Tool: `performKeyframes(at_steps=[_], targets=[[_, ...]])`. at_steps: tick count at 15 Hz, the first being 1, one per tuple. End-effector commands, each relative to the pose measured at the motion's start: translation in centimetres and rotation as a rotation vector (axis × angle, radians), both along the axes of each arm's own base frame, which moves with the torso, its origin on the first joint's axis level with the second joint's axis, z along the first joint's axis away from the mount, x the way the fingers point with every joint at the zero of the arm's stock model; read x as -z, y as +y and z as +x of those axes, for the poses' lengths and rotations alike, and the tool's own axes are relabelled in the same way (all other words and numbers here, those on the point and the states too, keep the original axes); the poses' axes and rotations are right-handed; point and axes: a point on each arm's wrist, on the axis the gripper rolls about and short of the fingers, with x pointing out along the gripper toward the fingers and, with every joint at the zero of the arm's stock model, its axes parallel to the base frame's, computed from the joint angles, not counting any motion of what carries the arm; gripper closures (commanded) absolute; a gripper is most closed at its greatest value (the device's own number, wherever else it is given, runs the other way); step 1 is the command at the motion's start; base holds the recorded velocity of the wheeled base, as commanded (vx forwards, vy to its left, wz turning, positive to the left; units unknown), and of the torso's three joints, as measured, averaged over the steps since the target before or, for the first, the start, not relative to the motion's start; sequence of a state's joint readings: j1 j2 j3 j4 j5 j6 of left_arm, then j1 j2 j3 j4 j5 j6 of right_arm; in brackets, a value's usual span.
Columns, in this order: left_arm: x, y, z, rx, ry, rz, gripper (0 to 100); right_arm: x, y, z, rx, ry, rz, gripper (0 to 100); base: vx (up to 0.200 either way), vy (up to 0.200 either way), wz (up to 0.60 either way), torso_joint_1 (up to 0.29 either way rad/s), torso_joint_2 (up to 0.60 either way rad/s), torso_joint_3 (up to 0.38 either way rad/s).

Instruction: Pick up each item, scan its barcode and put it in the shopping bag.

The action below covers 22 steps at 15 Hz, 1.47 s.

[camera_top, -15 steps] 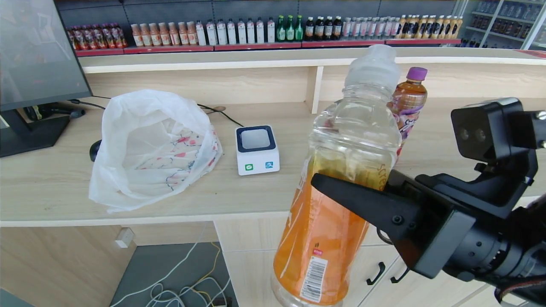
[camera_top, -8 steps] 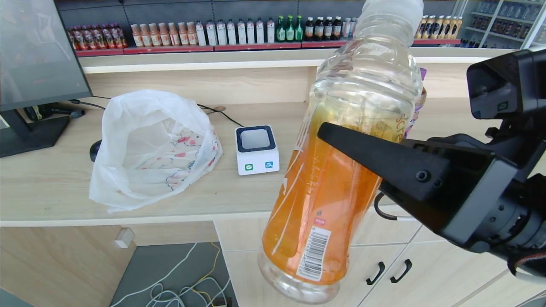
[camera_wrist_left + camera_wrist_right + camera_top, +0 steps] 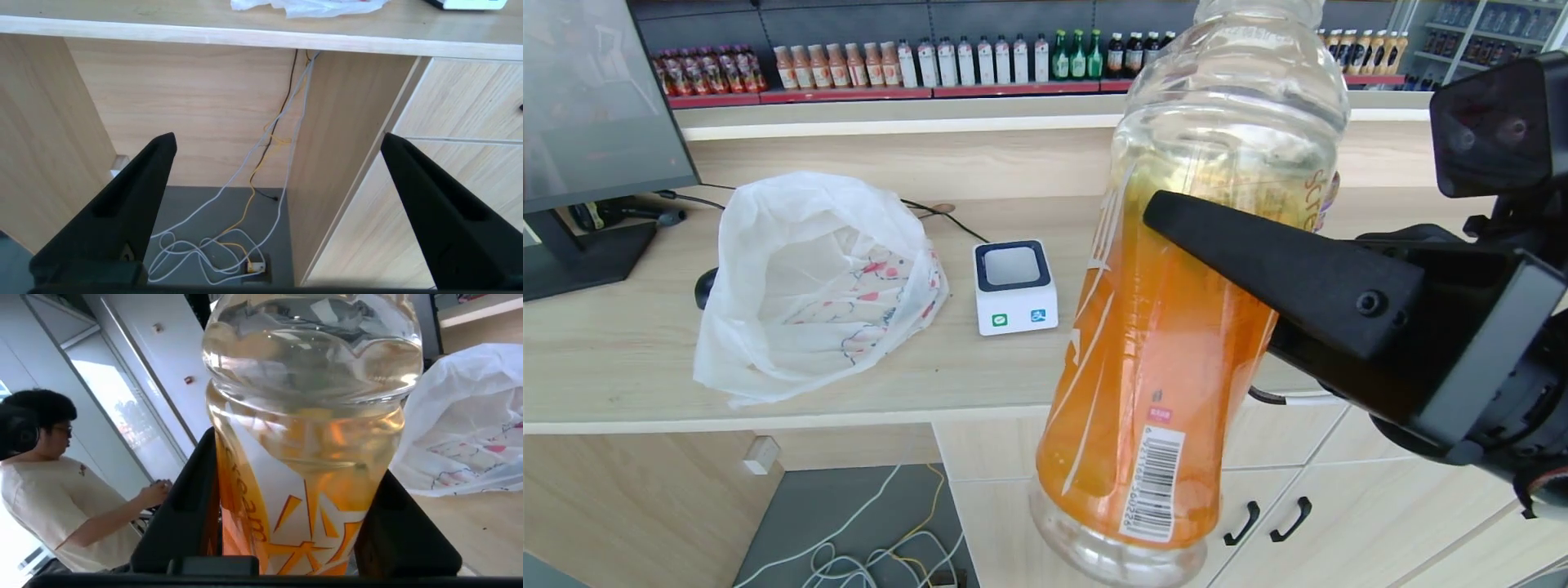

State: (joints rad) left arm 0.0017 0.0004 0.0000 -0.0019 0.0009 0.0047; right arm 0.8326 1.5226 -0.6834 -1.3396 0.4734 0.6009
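One orange drink bottle (image 3: 1176,327), partly full, is held up before the counter (image 3: 621,351), right of the scanner (image 3: 1014,286), pinched mid-body by the right gripper (image 3: 1241,237). Its barcode (image 3: 1152,482) sits low on the label, so it should be tilted down over the scanner window. The shopping bag (image 3: 743,237) lies open, possibly holding something red-patterned. The left gripper (image 3: 278,204) is spread.

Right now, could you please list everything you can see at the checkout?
drink bottle: one, orange, held in right claw, barcode toward head camera.
shopping bag: one, white, open on counter, left of scanner.
scanner: one, white, dark-rimmed top, on counter.
monitor: one, dark, counter's left end.
shelf bottles: many, mixed colours, row behind counter.
cables: several, white and yellow, floor under counter.
left claw: one, black, open, near counter level.
right claw: one, black, shut on drink bottle.
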Motion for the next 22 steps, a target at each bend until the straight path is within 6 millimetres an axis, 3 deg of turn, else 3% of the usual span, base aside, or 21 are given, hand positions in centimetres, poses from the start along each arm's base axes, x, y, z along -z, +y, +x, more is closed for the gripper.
performKeyframes(at_steps=[1,17,22], targets=[[0.0,0.0,0.0,-0.001,-0.002,0.000,0,0.0,0.0,0.0,-0.002,0.003,0.000,100,0.000,0.000,0.00,0.000,0.00,0.000],[0.0,0.0,0.0,-0.001,-0.002,0.000,0,1.2,-0.1,-0.3,-0.004,-0.024,-0.048,100,0.000,0.000,0.00,0.000,0.00,0.000],[0.0,0.0,0.0,-0.001,-0.002,0.000,0,4.1,-0.7,-0.8,0.043,-0.063,-0.158,100,0.000,0.000,0.00,0.000,0.00,0.000]])
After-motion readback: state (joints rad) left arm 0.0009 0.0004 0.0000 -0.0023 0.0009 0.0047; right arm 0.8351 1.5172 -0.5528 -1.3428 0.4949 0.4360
